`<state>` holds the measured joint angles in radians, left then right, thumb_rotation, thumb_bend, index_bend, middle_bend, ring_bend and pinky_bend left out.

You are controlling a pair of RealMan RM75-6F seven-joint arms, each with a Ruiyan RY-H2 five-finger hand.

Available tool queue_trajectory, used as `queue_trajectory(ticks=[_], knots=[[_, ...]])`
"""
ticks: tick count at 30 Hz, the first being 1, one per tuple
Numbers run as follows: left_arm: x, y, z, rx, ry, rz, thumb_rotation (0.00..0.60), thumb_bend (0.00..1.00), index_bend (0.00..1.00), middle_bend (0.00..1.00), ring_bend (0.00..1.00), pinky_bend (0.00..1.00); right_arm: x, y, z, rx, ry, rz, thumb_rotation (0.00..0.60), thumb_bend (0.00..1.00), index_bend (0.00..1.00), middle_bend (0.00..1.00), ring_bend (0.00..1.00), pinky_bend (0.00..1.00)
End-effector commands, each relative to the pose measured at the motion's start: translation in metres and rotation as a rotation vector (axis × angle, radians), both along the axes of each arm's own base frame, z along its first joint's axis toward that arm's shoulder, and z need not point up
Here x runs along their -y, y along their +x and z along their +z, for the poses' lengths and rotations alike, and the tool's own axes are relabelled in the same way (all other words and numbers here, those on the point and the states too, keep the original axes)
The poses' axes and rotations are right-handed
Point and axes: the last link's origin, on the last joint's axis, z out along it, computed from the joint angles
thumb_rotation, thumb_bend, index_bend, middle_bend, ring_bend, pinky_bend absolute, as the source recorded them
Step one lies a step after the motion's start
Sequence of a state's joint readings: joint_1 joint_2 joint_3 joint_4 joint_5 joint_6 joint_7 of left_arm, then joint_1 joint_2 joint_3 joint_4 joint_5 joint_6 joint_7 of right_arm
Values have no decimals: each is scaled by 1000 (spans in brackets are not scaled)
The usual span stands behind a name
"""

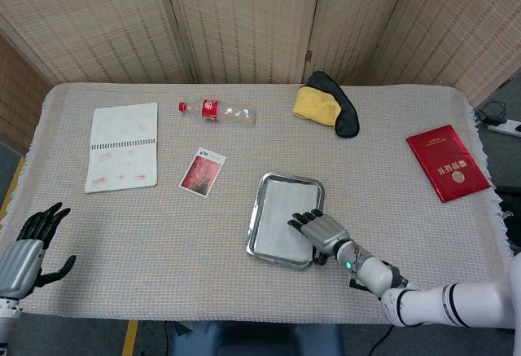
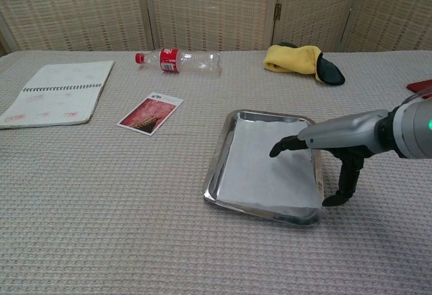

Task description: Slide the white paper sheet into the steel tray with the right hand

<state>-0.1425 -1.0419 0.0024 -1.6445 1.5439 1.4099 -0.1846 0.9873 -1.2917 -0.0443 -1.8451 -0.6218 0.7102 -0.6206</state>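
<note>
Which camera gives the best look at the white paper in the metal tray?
The chest view: the white paper sheet fills the steel tray, its edges plain, with the right hand over its right side. The head view shows the sheet from above, smaller, with the hand covering its near right corner.

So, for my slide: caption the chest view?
Right hand over paper lying in the tray.
</note>
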Motion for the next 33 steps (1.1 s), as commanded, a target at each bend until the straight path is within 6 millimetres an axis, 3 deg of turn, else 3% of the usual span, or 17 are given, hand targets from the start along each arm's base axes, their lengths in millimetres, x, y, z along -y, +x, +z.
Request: queue_trajectory(ticks=[1, 8, 14, 18, 23, 28, 33], knots=[[0, 1, 0, 0, 0, -2, 600, 421, 0, 0, 0, 0, -10, 6, 3, -51, -49, 87, 600, 300, 0, 0, 0, 0], [1, 2, 0, 6, 2, -8, 600, 422, 0, 0, 0, 0, -17, 9, 8, -84, -81, 111, 600, 273, 0, 0, 0, 0], [3, 3, 1, 8, -1, -17, 600, 421, 0, 0, 0, 0, -21, 11, 23, 99, -173, 99, 600, 273, 0, 0, 0, 0], [1, 2, 0, 5, -4, -12, 600, 421, 0, 0, 0, 0, -24, -7, 29, 209, -274, 217, 600, 272, 0, 0, 0, 0], [1, 3, -2, 2, -5, -18, 600, 421, 0, 0, 0, 0, -30, -34, 36, 159, -319, 288, 600, 271, 0, 0, 0, 0], [1, 3, -2, -4, 0, -16, 600, 422, 0, 0, 0, 0, -39, -52, 51, 132, -365, 228, 600, 271, 0, 67, 64, 28], [-1, 4, -4, -14, 7, -33, 600, 422, 0, 0, 0, 0, -64, -77, 71, 226, -512, 173, 600, 272, 0, 0, 0, 0]])
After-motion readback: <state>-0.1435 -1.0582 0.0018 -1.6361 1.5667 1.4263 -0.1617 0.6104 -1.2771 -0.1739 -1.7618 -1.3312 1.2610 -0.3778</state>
